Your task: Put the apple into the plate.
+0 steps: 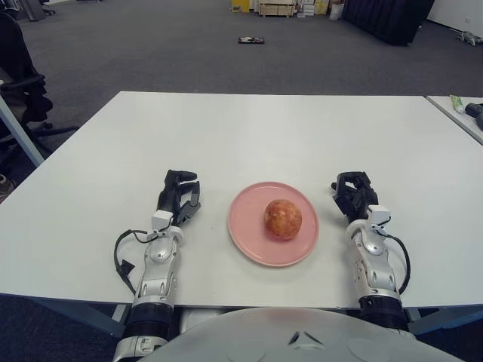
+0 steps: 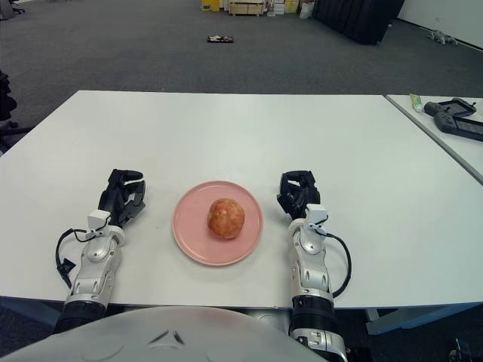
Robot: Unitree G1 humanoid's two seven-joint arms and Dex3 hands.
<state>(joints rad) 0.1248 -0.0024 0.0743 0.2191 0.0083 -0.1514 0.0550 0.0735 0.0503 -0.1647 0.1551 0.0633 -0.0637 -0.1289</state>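
Robot hands [image 1: 178,197] [image 1: 353,193] flanking apple [image 1: 283,219] — plated [image 1: 245,237]

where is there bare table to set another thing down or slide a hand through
The far half of the white table, beyond the pink plate holding the apple, is bare. Bare strips lie outside the left hand and the right hand. It is crowded near the front: only narrow gaps separate each hand from the plate.

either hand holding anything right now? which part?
Nothing held. Left hand and right hand flank the plate, fingers curled; the apple sits on it.
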